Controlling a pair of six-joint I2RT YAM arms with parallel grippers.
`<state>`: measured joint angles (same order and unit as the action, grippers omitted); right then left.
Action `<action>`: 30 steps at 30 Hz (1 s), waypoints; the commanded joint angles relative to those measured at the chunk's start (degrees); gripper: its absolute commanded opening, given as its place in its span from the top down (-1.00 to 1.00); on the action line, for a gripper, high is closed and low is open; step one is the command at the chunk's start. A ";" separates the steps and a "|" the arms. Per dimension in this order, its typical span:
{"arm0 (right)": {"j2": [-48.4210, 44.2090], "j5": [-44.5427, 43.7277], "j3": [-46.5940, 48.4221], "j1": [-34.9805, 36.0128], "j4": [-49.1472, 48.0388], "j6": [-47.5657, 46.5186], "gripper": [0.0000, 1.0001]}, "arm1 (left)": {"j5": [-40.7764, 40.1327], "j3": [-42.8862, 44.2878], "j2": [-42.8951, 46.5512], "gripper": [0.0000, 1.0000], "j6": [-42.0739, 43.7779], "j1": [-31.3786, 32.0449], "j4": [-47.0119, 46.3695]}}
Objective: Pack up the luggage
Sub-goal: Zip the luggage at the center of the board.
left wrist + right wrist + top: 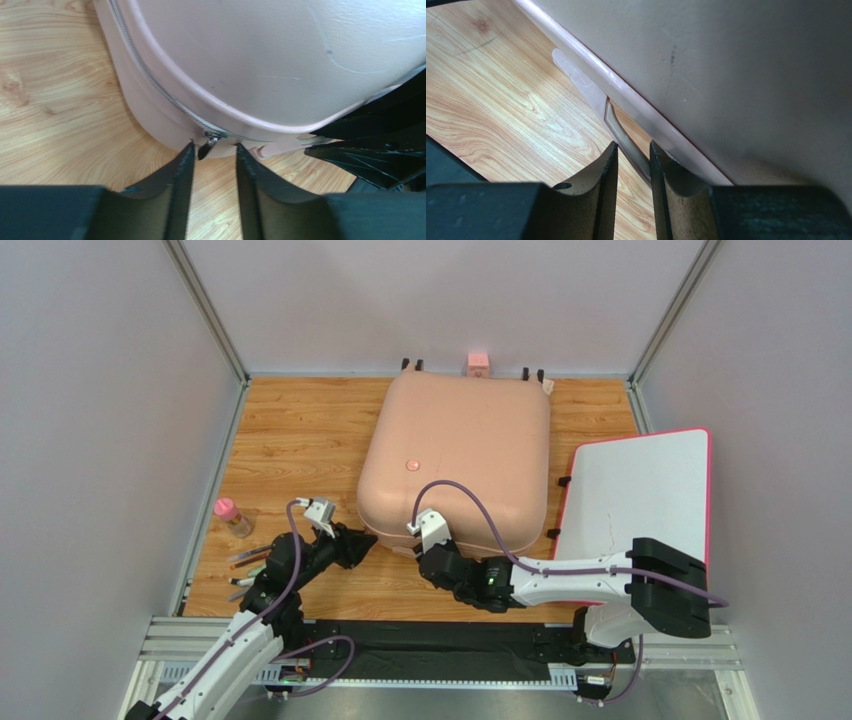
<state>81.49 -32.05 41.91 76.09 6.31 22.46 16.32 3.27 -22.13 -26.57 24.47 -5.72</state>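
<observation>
Luggage (455,455) lay shut and flat on the wooden counter (300,430) in the overhead view, towards the back and middle, its pale pink shell up with a small round emblem (408,465) on it and black wheels (410,364) poking out at the far edge; a white board (640,490) with a pink rim lay just to its right, while a small pink-capped bottle (230,515) and a few pens (248,558) sat well off to the left. The left tool (368,540) was at the near left corner of the case and the right tool (418,552) at the near edge just beside it, the two close together. From the left wrist, the two dark fingers (182,170) stood spread, their tips up against the rounded corner of the shell, with the zipper pull (212,143) hanging in the gap between them and touching neither; the zipper (150,80) ran up along the seam from there, and part of the other arm showed black at the right. From the right wrist, the fingers (607,172) were only narrowly parted beneath the overhanging shell, and a pale handle (623,132) on the side of the case ran down between them, lying along one finger with a sliver of wood showing by the other, so whether it was truly pinched could not be told
</observation>
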 commanded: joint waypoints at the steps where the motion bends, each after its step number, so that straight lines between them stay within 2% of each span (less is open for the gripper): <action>1: 2.79 5.25 -1.04 -0.25 1.43 4.17 0.98 | -3.48 0.86 -2.82 0.23 2.22 0.05 -3.86; 4: 2.70 5.77 -1.30 -0.25 1.34 4.52 0.99 | -5.33 1.30 -4.32 0.28 2.31 0.05 -4.48; 6: 2.71 5.95 -1.39 -0.25 1.25 4.61 0.99 | -5.59 1.13 -4.94 0.38 2.31 0.05 -5.88; 10: 2.88 6.21 -1.39 -0.33 1.08 4.79 0.99 | -6.56 1.39 -6.61 0.79 2.49 0.05 -6.50; 13: 3.06 6.13 -1.57 -0.25 1.16 5.05 0.99 | -7.61 1.57 -6.35 1.00 2.40 0.05 -6.15; 24: 0.33 4.02 -4.20 -0.16 3.01 8.13 0.99 | -16.05 1.83 -2.31 1.00 0.11 0.05 -0.96; 30: 0.42 4.10 -5.08 -0.07 3.01 8.83 0.99 | -17.88 3.32 -6.59 1.00 0.46 0.14 -3.16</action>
<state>80.55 -31.07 39.99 75.55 2.68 26.50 8.21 3.79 -25.87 -26.72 25.54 -8.60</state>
